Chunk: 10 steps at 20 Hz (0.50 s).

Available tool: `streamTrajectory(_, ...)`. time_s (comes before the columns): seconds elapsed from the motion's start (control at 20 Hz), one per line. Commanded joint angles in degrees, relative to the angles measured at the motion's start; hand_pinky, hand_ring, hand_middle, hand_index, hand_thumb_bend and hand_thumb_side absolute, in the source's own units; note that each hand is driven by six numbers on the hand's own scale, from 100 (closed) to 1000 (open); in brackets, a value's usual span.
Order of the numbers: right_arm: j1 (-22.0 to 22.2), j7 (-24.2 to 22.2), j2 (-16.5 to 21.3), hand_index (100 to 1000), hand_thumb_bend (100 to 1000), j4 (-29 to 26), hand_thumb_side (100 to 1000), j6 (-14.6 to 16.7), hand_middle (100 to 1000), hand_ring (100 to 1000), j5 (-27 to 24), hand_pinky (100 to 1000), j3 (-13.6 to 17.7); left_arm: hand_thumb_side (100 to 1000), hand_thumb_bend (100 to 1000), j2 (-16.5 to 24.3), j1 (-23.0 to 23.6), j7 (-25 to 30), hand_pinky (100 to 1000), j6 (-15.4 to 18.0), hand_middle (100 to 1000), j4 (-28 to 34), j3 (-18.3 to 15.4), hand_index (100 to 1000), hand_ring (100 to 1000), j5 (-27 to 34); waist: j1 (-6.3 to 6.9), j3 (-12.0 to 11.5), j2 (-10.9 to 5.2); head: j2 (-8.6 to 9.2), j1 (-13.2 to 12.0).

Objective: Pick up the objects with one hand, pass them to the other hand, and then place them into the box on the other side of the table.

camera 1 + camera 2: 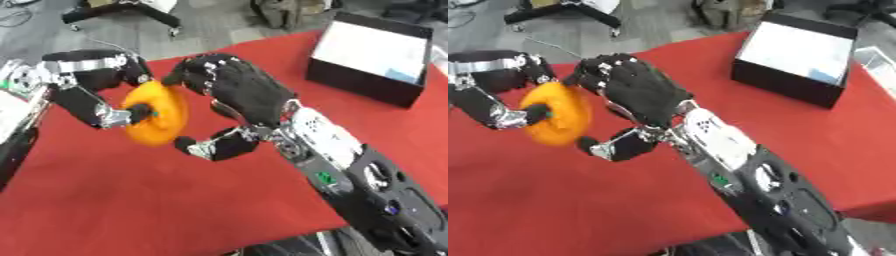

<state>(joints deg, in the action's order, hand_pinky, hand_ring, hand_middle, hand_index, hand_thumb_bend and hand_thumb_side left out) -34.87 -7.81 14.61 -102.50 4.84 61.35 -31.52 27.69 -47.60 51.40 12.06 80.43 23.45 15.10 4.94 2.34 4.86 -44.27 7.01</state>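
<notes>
Orange toy fruit (between both hands)

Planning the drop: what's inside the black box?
The black box on the red table shows a pale lining with a small bluish patch near its right corner. Nothing else shows; the near wall hides the nearest strip.

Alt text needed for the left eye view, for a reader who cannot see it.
Above a red table, the left robot hand holds an orange toy fruit while the right robot hand closes around it from the other side. A black box sits far right.
</notes>
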Motion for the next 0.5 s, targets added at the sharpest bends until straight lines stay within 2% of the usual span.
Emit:
streamTrajectory(0.05,-1.23,1.39,-0.63,821,431,1.09,418,-0.39,723,768,0.65,714,0.39,279,100,0.41,-1.62,0.56,646,0.18,286,1.40,0.00,428,373,0.57,-0.08,-0.19,-0.98,0.15,0.34)
streamTrajectory(0.25,-1.62,2.40,-1.04,800,432,2.36,416,-0.62,699,757,0.60,706,0.30,278,100,0.28,-1.68,0.56,646,0.13,287,1.30,0.09,429,374,0.30,-0.09,-0.29,-0.94,0.15,0.50)
streamTrajectory(0.35,-1.74,2.97,-1.20,741,404,2.65,410,-0.79,639,726,0.13,682,0.12,280,100,0.12,-1.71,0.56,646,0.05,288,1.22,0.16,430,375,0.24,-0.09,-0.33,-0.90,0.15,0.57)
streamTrajectory(0.45,-1.81,3.84,-1.31,646,340,2.68,410,-1.03,540,679,-0.19,653,-0.01,279,100,0.03,-1.70,0.56,647,0.01,292,1.20,0.24,433,378,0.16,-0.09,-0.30,-0.87,0.15,0.64)
streamTrajectory(0.5,-1.82,4.47,-1.31,626,328,2.62,409,-1.20,524,671,-0.38,647,-0.06,279,100,0.04,-1.67,0.56,647,0.05,293,1.15,0.23,434,378,0.06,-0.09,-0.29,-0.86,0.15,0.68)
